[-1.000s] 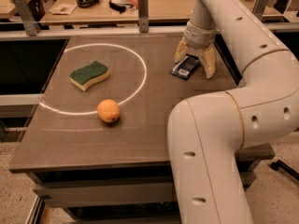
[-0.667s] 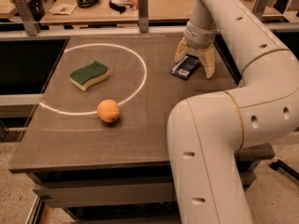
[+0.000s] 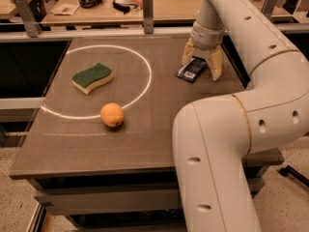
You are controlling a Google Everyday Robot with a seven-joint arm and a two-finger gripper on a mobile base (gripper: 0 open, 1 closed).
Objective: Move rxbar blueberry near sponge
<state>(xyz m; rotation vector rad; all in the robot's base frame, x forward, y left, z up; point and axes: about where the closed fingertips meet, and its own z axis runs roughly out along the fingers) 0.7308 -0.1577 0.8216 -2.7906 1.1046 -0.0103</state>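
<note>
The rxbar blueberry [image 3: 191, 69], a flat dark navy bar with a white label patch, lies on the table at the back right. My gripper [image 3: 202, 64] hangs right over it, its two tan fingers [image 3: 217, 66] spread open and straddling the bar, one on each side. The bar still rests on the table. The sponge [image 3: 92, 78], with a dark green top and pale yellow body, lies at the left inside a ring of light, well apart from the bar.
A round orange fruit [image 3: 112, 115] sits on the ring's front edge. The brown table [image 3: 91, 149] has a raised rail and posts along its back. My large white arm [image 3: 217, 153] fills the right foreground. A cluttered desk stands behind.
</note>
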